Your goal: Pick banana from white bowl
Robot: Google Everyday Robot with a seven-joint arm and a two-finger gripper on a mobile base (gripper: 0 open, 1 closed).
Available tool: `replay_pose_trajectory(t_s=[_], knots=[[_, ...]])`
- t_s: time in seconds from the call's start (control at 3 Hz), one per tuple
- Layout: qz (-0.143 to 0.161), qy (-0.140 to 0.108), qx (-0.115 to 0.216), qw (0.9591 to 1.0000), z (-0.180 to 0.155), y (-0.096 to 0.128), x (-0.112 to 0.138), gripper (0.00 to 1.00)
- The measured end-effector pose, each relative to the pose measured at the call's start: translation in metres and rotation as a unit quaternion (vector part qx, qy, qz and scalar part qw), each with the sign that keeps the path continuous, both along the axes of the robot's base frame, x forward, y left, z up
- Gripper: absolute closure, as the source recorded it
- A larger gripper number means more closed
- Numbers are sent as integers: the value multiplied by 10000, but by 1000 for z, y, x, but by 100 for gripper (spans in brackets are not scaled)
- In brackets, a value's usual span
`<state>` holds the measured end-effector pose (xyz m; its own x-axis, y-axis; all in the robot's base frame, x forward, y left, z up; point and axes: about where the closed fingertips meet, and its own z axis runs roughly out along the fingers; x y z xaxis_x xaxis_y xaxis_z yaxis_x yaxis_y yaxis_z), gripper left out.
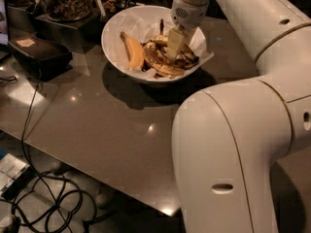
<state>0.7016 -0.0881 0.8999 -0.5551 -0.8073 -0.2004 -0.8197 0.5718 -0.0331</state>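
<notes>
**A:** Where is your banana (159, 65) relative to the gripper (176, 42)?

**B:** It lies in the white bowl (112, 30), right of the bowl's centre, among other dark-speckled fruit. From the gripper's tip it is at about 7 o'clock, just beside it and perhaps touching. You have only one arm, so there is no choice of side.

**A:** Which way does it run?

**B:** Its long axis goes roughly from 10 o'clock to 4 o'clock, curving along the near wall. My judgement is that you should close across that line, not along it.

**A:** And the gripper itself?

**B:** It is low inside the bowl, pointing down onto the pile. I cannot tell whether it is open, closed, or holding anything.

**A:** Anything to steer clear of?

**B:** The smooth orange banana (132, 52) lies at 9 o'clock from the gripper, apart from it.
</notes>
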Motion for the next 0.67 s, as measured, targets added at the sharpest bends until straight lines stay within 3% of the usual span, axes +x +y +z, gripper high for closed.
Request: replay_pose_trajectory(t_s=[0.67], knots=[[-10, -38, 127, 9999, 1, -5, -9, 99]])
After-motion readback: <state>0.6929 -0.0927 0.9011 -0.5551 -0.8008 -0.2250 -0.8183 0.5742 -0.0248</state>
